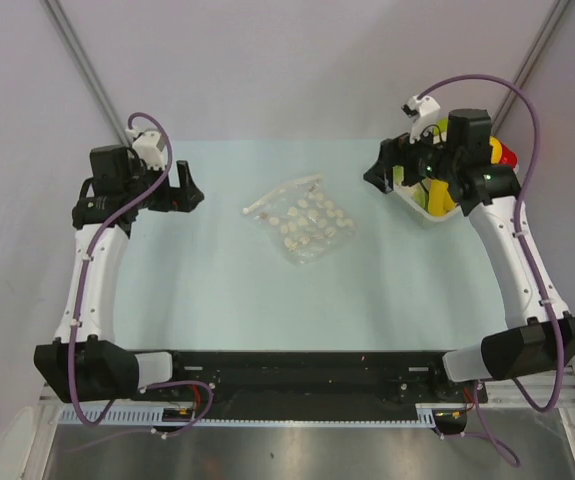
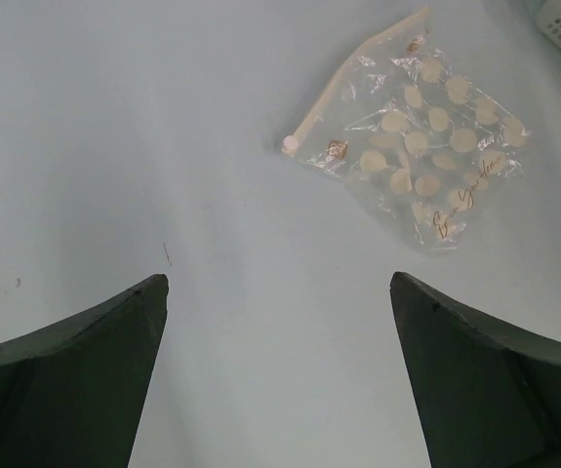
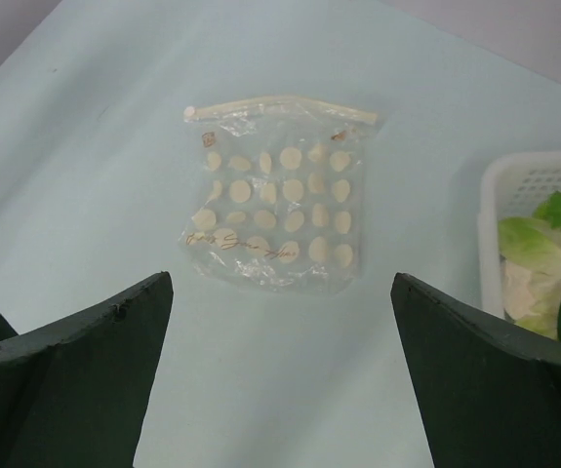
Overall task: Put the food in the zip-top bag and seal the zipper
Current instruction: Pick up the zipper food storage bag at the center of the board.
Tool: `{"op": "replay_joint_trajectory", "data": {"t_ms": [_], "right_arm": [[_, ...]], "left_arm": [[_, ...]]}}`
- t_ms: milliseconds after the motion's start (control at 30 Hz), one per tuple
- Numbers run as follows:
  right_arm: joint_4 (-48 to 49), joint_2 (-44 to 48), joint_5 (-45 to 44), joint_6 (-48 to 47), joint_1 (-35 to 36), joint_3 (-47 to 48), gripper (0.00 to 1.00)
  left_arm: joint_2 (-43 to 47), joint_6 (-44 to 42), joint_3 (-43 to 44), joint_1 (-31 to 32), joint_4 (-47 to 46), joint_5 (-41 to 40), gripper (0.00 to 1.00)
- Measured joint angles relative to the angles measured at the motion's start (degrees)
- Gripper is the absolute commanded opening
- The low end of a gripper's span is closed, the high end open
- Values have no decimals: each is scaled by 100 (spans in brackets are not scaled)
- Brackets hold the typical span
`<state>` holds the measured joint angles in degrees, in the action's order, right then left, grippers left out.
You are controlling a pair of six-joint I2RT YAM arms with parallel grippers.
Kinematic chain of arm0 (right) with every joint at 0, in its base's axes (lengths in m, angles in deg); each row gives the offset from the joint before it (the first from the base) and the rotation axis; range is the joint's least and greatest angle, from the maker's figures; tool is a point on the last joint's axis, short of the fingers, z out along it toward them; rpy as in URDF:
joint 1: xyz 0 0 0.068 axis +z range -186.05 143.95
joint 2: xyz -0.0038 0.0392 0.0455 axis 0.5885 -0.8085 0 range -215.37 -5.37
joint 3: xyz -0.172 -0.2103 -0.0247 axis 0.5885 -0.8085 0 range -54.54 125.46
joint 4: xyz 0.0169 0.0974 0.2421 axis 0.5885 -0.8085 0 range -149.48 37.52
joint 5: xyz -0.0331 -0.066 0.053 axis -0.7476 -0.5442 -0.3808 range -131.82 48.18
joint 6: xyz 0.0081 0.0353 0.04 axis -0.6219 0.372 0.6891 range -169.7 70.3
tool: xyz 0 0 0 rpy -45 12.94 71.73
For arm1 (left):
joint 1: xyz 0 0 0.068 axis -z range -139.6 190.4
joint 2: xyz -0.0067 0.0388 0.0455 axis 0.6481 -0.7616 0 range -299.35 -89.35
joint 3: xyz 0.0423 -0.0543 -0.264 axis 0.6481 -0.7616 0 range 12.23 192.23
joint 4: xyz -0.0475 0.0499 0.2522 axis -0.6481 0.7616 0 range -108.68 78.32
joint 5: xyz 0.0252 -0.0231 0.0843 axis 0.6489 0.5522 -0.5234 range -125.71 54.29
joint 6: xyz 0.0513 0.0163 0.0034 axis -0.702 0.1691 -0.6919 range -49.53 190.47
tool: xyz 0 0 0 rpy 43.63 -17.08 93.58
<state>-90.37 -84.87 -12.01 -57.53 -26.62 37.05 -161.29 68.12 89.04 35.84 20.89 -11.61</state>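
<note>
The left fingers [image 2: 75,380] stand wide apart with nothing between them, only the pale desk [image 2: 114,146] below. The right fingers [image 3: 75,380] are also spread wide and hold nothing. The zip-top bag [image 1: 299,222] lies flat near the middle of the desk, between the two arms and well apart from both. Its zipper [image 3: 280,105] runs along the edge far from the right wrist camera; I cannot tell if it is pressed closed. Just beside the right fingers stands a white lattice basket [image 3: 490,234], and the food [image 3: 539,258] is inside it: green leaves on a white body, and in the top view a yellow piece [image 1: 439,192] and a red piece [image 1: 508,156].
</note>
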Motion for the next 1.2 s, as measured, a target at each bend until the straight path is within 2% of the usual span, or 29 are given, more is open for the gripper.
{"op": "replay_joint_trajectory", "data": {"t_ms": [167,367,733,1000,1100,1200], "right_arm": [[70,-656,-293,-103,632,146,100],[203,-1923,-802,-280,1340,673,100],[155,-4411,-1213,-693,1451,2293,100],[-20,-5694,-1408,-931,1519,3143,100],[-68,-5858,-1401,-1019,1547,3145,95],[-81,-5976,-1401,-1128,1598,3147,77]], "left_arm": [[-103,28,0,0,46,-48,100],[-190,-37,0,0,190,-262,100],[-127,-120,-321,0,225,-286,100],[-63,-120,-343,0,225,-295,100],[-24,-120,-402,0,219,-306,100],[-15,-85,-439,0,214,-337,99]]}}
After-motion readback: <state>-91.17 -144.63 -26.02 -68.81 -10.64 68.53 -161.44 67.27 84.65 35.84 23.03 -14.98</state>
